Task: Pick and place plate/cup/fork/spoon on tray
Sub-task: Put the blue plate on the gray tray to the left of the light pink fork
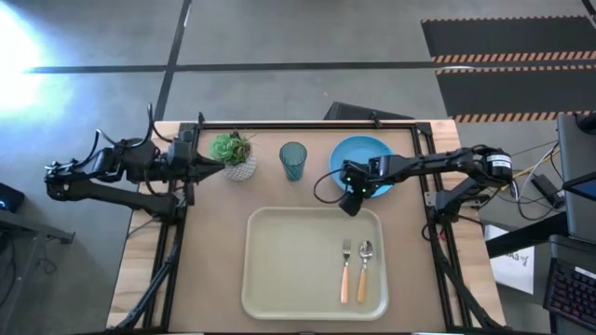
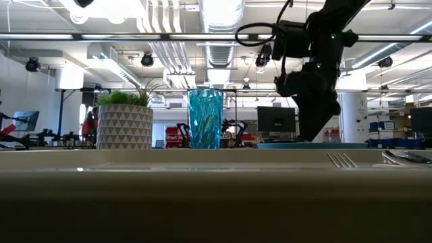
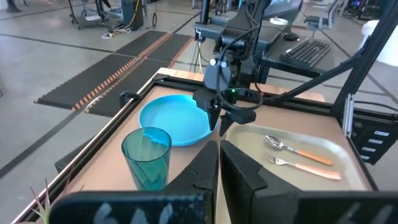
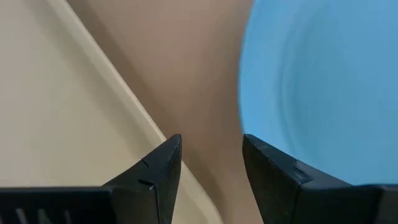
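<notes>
The cream tray (image 1: 279,270) lies at the table's near middle. The fork (image 1: 345,270) and the spoon (image 1: 364,268) lie side by side on its right part. The sky-blue plate (image 1: 368,154) rests flat on the table beyond the tray's far right corner. The teal cup (image 1: 292,160) stands upright to the plate's left. My right gripper (image 4: 211,149) is open and empty. It points down, low over the bare strip of table between the tray's rim (image 4: 112,87) and the plate's near edge (image 4: 261,93). My left gripper (image 3: 217,158) is shut and empty, by the plant at the far left.
A white pot with a green plant (image 1: 235,154) stands left of the cup, just in front of my left gripper (image 1: 212,166). A black frame rail (image 1: 307,125) runs along the table's far edge. The tray's left half (image 1: 289,251) is bare.
</notes>
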You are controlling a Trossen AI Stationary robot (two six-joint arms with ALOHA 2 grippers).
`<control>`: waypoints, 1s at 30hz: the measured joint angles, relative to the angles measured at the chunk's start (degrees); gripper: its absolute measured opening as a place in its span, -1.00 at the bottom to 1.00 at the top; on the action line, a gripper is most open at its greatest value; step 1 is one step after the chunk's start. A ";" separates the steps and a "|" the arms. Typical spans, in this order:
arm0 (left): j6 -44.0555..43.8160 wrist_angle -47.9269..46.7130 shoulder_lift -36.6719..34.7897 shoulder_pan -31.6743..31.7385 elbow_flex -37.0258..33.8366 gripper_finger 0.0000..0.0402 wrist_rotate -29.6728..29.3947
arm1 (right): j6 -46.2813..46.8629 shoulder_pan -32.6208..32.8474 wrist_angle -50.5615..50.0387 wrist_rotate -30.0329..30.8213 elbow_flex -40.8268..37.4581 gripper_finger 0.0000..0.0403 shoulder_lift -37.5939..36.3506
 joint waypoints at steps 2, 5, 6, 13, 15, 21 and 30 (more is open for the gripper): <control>0.00 0.00 0.00 0.00 0.00 -1.00 0.00 | 0.00 -0.56 0.27 -0.20 -0.87 -0.21 0.00; -0.02 0.00 0.03 0.00 0.00 -1.00 0.13 | -0.10 -1.31 1.40 -0.29 -2.38 -0.21 0.00; -0.02 0.00 0.02 0.00 0.00 -1.00 0.27 | -0.24 -1.57 1.87 -0.42 -2.92 -0.21 0.00; -0.02 0.00 0.02 0.00 0.00 -1.00 0.56 | -0.31 -2.66 4.45 -1.62 -4.41 -0.21 0.00; -0.02 -0.01 0.02 0.00 0.00 -1.00 0.56 | -0.33 -2.66 4.61 -1.74 -4.07 -0.21 0.00; -0.02 0.00 0.10 0.00 0.00 -1.00 0.56 | -0.42 -2.66 4.59 -2.85 -2.08 -0.21 0.00; -0.02 0.00 0.02 0.00 0.00 -1.00 0.53 | -4.16 -2.64 -4.41 -0.06 0.88 -0.21 0.04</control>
